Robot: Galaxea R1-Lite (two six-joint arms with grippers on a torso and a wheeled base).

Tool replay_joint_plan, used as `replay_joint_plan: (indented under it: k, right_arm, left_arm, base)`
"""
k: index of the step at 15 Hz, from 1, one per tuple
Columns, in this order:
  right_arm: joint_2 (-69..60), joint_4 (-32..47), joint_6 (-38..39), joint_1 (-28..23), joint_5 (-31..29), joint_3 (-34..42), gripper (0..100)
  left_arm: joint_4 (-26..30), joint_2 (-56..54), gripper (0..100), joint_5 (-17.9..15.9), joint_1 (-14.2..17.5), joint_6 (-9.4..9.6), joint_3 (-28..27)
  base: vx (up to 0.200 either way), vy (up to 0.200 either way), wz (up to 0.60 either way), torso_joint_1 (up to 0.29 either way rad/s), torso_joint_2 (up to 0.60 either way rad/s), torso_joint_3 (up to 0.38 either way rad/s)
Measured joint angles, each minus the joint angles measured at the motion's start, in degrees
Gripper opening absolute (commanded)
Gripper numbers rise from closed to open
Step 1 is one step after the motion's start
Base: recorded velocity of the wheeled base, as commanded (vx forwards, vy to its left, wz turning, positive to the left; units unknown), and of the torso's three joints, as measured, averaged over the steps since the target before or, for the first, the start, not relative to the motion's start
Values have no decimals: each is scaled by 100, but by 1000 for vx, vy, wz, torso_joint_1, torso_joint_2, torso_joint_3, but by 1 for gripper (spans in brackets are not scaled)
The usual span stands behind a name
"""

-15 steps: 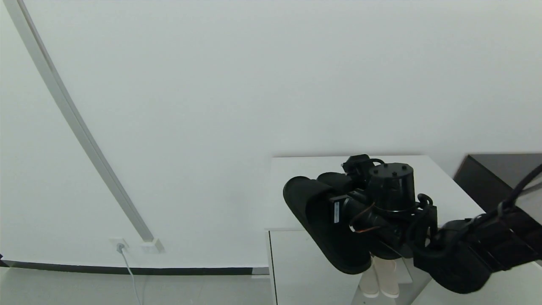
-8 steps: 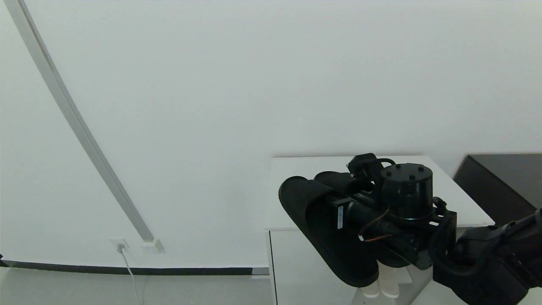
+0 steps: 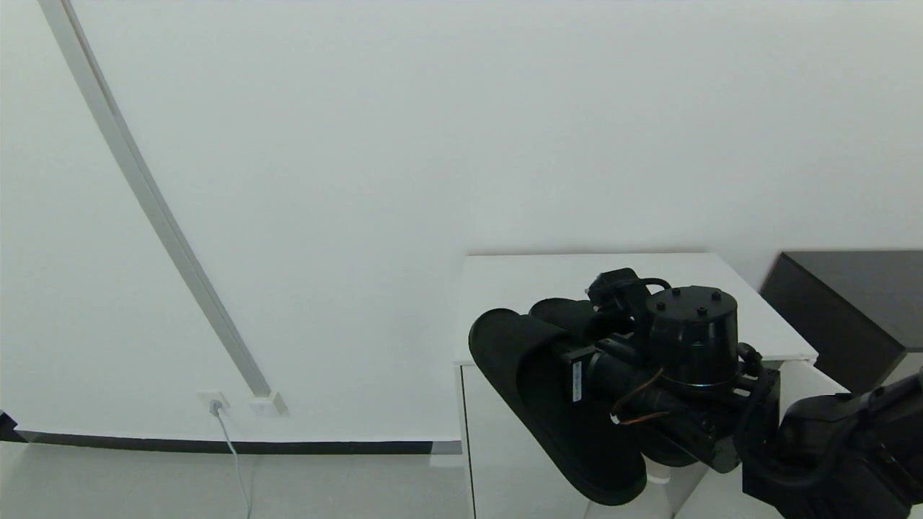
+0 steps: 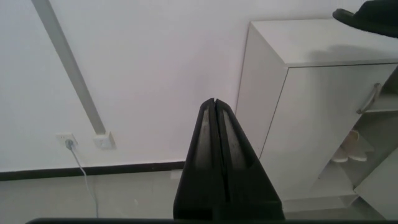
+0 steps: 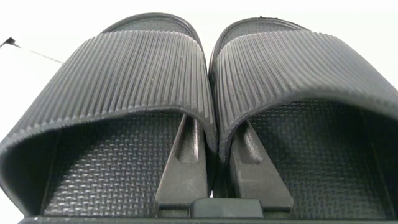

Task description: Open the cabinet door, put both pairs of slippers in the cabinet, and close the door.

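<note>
Slippers first: the black slippers [image 3: 548, 389] are one pair, two shoes side by side, and my right hand [image 5: 214, 177] carries them. One finger [image 5: 180, 168] sits inside each shoe and the two inner walls are pinched between them. In the head view the pair hangs in the air in front of the cabinet [image 3: 519, 288], tilted, toes up and toward the wall. It crosses the front edge of the cabinet top, and the left shoe's toe reaches the cabinet's left side edge.

One cabinet, white. Its left door panel [image 4: 323, 106] faces out with one bar handle [image 4: 371, 98]. To the right of that the front is open and shelves show. Two pale slippers [image 4: 350, 147], one pair, stand on a shelf inside.

My left hand [image 4: 215, 109] is low and out to the cabinet's left, well apart from it, fingers pressed flat together with nothing between them.

Room: a wide stretch of wall and floor lies left of the cabinet. It carries one slanted trunking strip [image 3: 144, 194] and one socket [image 3: 213, 400] with one cable. One dark unit [image 3: 851, 303] stands close on the cabinet's right.
</note>
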Motion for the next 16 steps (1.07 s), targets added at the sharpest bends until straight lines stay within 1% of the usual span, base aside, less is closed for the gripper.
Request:
replay_joint_plan:
  k: [2,11,13,16]
  right_arm:
    - [0,-5,-2,-11,-13,15,0]
    - [48,-35,-5,-6,-13,37,0]
    - [116,-263,-5,-6,-9,39,0]
    - [171,-350,-13,-5,-2,63,0]
  left_arm:
    - [1,0,0,0,0,0,0]
    - [1,0,0,2,5,5,2]
    - [1,0,0,2,0,7,2]
    - [1,0,0,0,0,10,2]
  base:
    - [-200,0,0,2,5,7]
    - [0,0,0,0,0,0]
    - [0,0,0,0,0,0]
    - [0,0,0,0,0,0]
